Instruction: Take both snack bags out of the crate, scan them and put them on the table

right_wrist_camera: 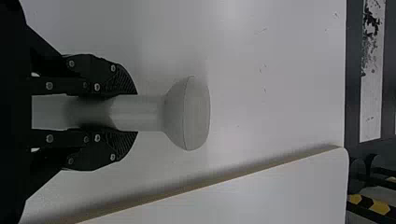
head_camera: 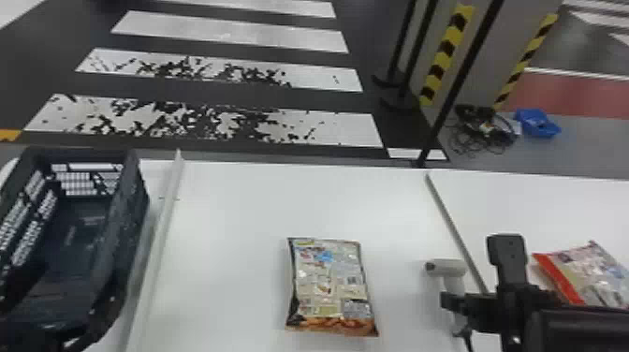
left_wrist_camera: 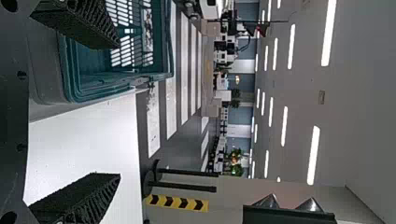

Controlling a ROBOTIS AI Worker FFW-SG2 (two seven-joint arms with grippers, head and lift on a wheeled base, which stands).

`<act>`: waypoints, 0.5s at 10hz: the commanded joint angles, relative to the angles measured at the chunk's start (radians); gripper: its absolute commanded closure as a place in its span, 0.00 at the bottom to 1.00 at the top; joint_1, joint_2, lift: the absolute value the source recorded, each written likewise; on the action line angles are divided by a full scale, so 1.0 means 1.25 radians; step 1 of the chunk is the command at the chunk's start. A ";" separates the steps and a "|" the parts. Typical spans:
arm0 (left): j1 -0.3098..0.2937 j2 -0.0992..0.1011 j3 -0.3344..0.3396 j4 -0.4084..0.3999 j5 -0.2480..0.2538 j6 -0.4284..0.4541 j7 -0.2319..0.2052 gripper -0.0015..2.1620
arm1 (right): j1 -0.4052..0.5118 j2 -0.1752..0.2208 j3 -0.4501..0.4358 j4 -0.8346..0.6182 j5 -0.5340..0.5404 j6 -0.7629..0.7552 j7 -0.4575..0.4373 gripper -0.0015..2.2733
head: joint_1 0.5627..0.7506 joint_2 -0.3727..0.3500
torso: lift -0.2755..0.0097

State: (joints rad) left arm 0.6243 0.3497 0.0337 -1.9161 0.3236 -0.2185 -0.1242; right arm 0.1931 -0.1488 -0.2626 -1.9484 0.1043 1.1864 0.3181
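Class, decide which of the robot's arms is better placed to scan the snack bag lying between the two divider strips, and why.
Right, most likely. The right gripper holds the handheld scanner, just right of the snack bag; the left gripper is open and empty, near the crate.

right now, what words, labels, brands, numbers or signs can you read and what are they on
No text is readable.
Middle snack bag: small print and pictures, too small to read.
Red-edged snack bag: print too small to read.
Crate: faint marks inside, unreadable.
Scanner: no lettering seen.
Pillar: yellow-and-black warning stripes, no words seen.
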 commanded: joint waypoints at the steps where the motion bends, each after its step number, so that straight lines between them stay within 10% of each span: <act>1: 0.000 0.000 0.000 -0.001 0.000 0.000 0.000 0.00 | 0.000 0.000 0.001 0.001 -0.001 -0.002 -0.004 0.80 | 0.70 0.29 | 0.64; 2: 0.001 0.000 0.000 -0.001 0.000 0.000 0.000 0.00 | 0.000 0.000 0.001 0.001 -0.001 -0.002 -0.007 0.70 | 0.70 0.29 | 0.64; 4: 0.002 0.000 0.000 -0.002 0.000 0.000 0.000 0.00 | 0.000 0.001 0.003 0.000 -0.001 -0.002 -0.009 0.01 | 0.70 0.29 | 0.64; 5: 0.002 0.000 0.000 -0.002 -0.001 0.000 0.000 0.00 | 0.000 0.001 0.003 0.000 -0.001 -0.002 -0.009 0.00 | 0.70 0.29 | 0.64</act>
State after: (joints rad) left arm 0.6273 0.3497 0.0337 -1.9189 0.3231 -0.2185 -0.1242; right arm 0.1933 -0.1473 -0.2594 -1.9480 0.1027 1.1833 0.3063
